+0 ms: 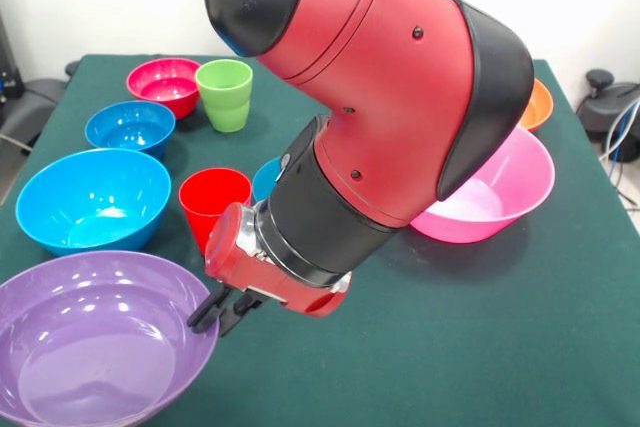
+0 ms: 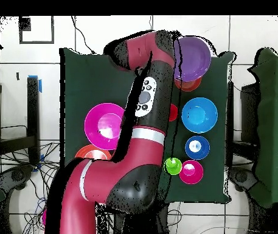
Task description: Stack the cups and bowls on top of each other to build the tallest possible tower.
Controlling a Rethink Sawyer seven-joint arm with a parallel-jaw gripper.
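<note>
Front view: tool (image 1: pixel 222 309) hanging just over the purple bowl (image 1: pixel 95 337) rim, right next to the red cup (image 1: pixel 212 203). Can't tell if fingers are apart or together, holding nothing visible.

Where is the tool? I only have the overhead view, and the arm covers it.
Observer: In the front view the tool hangs low at the purple bowl's rim, just in front of the red cup.
Operator: Is that cup upright?
Observer: Yes, it stands mouth up on the cloth, with nothing in it.
Operator: Is anything else hidden under the arm?
Observer: A sliver of a small blue bowl shows beside the red cup, behind the arm.
</note>
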